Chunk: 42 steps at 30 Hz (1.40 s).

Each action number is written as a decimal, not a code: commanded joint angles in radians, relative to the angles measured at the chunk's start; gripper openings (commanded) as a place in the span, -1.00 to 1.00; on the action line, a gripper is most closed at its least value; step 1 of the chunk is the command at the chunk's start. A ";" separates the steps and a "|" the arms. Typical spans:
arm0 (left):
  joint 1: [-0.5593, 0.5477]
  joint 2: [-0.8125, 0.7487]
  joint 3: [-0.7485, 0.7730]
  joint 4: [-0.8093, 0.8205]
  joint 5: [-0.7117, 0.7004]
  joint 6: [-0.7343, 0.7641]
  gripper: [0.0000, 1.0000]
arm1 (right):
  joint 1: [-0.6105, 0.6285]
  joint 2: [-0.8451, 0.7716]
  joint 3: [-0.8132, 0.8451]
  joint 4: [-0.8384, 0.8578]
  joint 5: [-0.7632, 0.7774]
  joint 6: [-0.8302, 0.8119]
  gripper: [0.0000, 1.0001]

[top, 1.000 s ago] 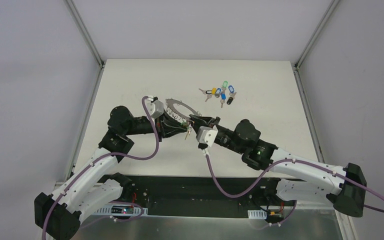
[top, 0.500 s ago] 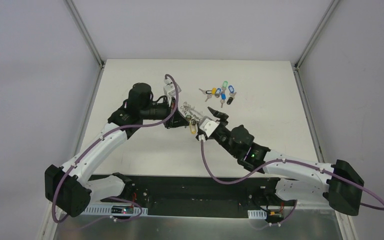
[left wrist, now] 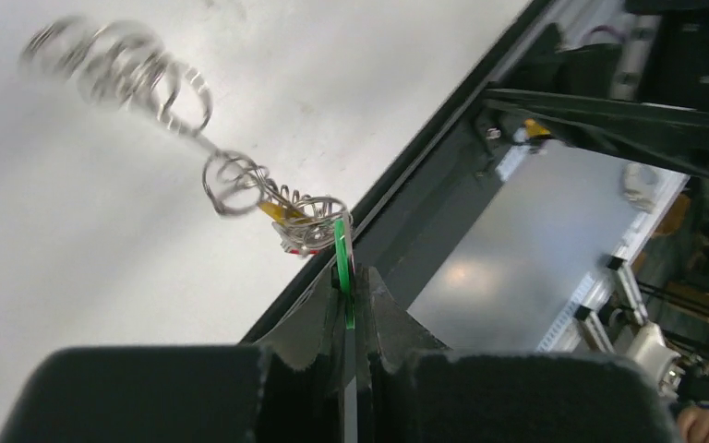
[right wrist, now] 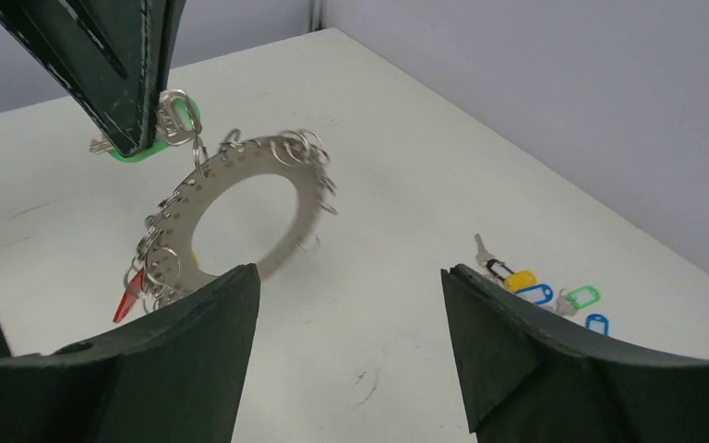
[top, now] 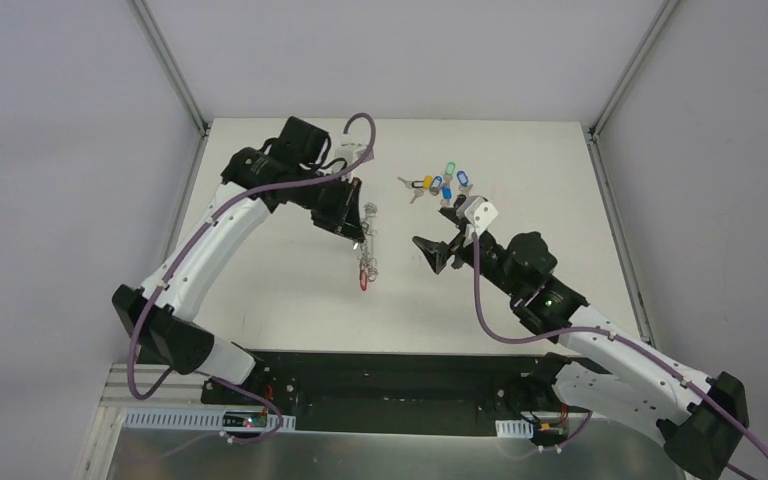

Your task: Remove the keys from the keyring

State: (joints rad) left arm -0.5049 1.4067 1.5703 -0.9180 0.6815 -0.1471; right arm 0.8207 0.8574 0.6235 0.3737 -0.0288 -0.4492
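The large flat grey metal keyring, fringed with thin wire loops, hangs in the air over the middle of the white tabletop, dangling on edge below the left claw. That claw is clenched on a green plastic tag linked to the ring's upper rim. A key with a red plastic tag hangs at the ring's lowest point, and one with a yellow-orange tag sits among the loops just beside it, so both look to be on the ring. The right claw is to the right of the ring and apart from it, spread wide and gripping nothing. A cluster of loose colour-tagged keys lies on the far part of the tabletop. The step in hand seems to be presenting the ring for the next key. The right claw would need to reach in low, pinch the red tag and work its key off the loop while the left arm steadies the swinging ring.
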 commanded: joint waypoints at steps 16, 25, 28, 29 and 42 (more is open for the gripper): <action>-0.219 -0.055 0.007 0.138 -0.820 0.543 -1.00 | -0.049 0.080 0.030 0.150 -0.204 0.268 0.49; -0.224 -0.433 -0.551 0.623 -0.332 0.782 -1.00 | -0.034 0.104 -0.019 0.362 -0.413 0.285 0.13; -0.224 -0.489 -0.616 0.680 -0.207 0.767 -1.00 | -0.019 0.140 -0.012 0.395 -0.480 0.282 0.05; -0.223 -0.496 -0.623 0.683 -0.171 0.763 -1.00 | -0.012 0.151 0.000 0.383 -0.509 0.275 0.03; -0.224 -0.556 -0.672 0.739 0.020 0.750 -1.00 | 0.023 0.173 0.060 0.223 -0.609 0.154 0.02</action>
State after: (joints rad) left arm -0.7212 0.8726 0.9039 -0.2806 0.6018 0.5922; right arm 0.8413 1.0603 0.6582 0.5770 -0.6075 -0.2298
